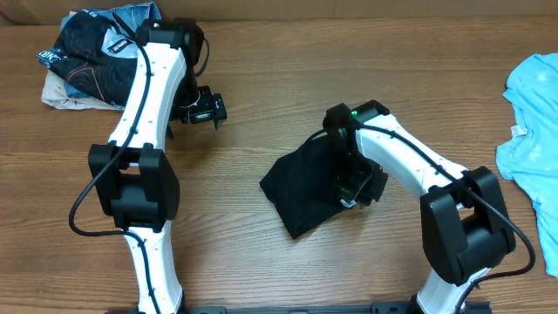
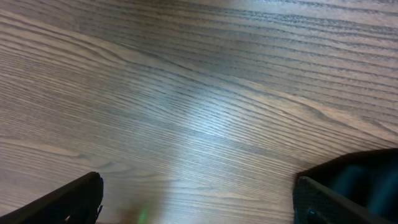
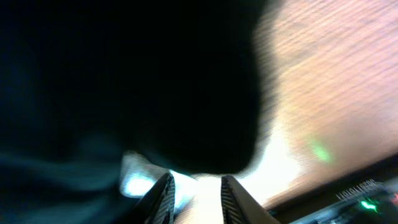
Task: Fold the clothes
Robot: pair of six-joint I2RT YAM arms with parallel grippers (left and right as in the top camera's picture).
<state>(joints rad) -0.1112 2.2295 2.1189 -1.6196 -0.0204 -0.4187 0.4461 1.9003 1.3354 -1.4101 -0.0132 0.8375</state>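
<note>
The clothes in play are a black shirt, lying folded into a compact shape at the table's middle. My right gripper is down at its right edge. In the right wrist view the dark fabric fills most of the frame. Its edge lies just past my right gripper, whose fingers stand a narrow gap apart with bright table between them. My left gripper hovers wide open over bare wood, well to the shirt's upper left, with nothing between its fingers.
A light blue T-shirt lies spread at the right edge of the table. A heap of dark and pale garments sits at the back left corner, behind the left arm. Bare wood lies between the two arms.
</note>
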